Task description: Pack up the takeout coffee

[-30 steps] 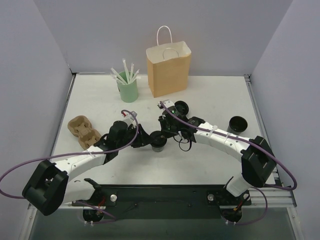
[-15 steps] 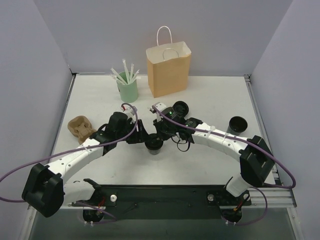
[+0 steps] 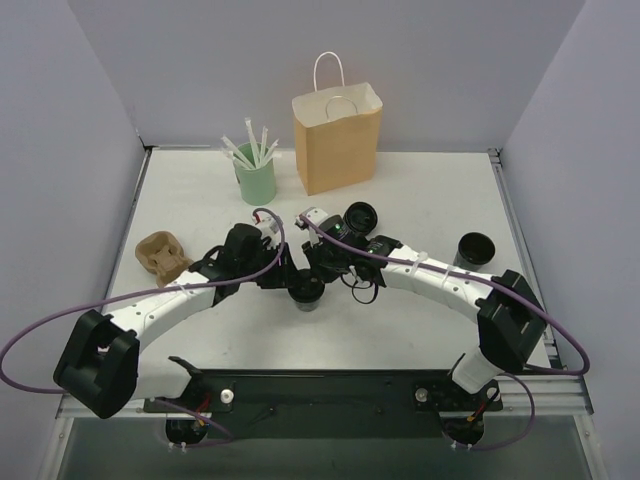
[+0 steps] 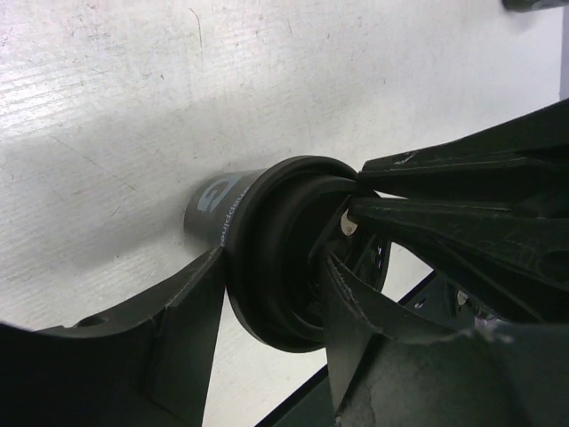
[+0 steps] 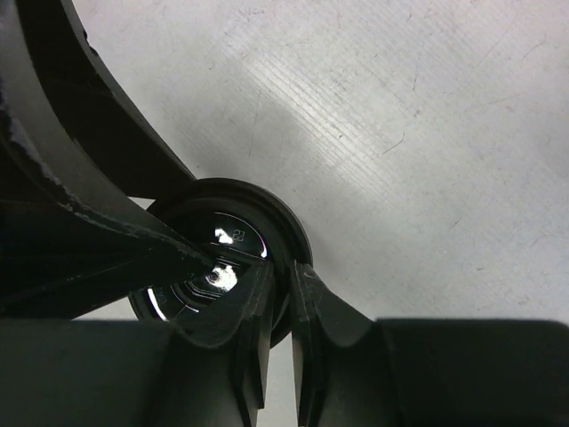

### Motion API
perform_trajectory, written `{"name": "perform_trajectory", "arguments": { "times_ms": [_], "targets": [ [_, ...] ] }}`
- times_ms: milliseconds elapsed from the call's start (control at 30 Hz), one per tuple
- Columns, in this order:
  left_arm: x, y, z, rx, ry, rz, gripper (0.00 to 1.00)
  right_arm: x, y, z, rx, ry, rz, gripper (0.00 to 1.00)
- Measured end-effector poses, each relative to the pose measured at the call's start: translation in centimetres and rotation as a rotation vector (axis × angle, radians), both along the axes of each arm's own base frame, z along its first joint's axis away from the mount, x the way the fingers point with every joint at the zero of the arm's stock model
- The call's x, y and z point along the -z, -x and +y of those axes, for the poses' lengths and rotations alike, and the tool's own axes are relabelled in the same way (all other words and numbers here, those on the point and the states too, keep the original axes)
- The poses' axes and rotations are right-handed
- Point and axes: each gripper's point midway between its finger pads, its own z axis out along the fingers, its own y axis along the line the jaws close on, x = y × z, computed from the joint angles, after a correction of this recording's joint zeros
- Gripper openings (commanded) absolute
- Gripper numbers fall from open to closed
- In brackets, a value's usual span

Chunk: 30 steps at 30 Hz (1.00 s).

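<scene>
Coffee cup [image 3: 307, 293] upright mid-table, lid [image 5: 236, 222] on. Left gripper [image 4: 271, 267] half open at lid rim; right gripper [image 5: 286, 271] pinches lid rim. Paper bag [image 3: 338, 140] well apart at back. Nothing bagged yet.

I count three black cups [image 3: 306, 293] [image 3: 362, 215] [image 3: 475, 248], one brown paper bag [image 3: 338, 140], one green straw cup [image 3: 255, 182], one pulp carrier [image 3: 160, 254].

place: robot lab cell | cues: plain partition walls [image 3: 70, 150], white table [image 3: 420, 200]
</scene>
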Motion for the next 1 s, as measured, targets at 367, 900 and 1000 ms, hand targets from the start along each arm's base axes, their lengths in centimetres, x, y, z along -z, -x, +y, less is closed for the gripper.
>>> {"name": "perform_trajectory", "arguments": {
  "times_ms": [367,900,1000],
  "targets": [
    [-0.1,0.4,0.6,-0.064,0.06,-0.049,0.52,-0.9,-0.2,-1.1,0.129,-0.059,0.132,0.58],
    [0.0,0.1,-0.6,-0.09,0.085,-0.052,0.52,-1.3,3.1,-2.8,0.497,-0.336,0.385,0.66],
    [0.0,0.1,-0.5,-0.101,0.087,-0.049,0.52,-0.3,4.0,-2.9,0.582,-0.373,0.428,0.66]
  ]
}}
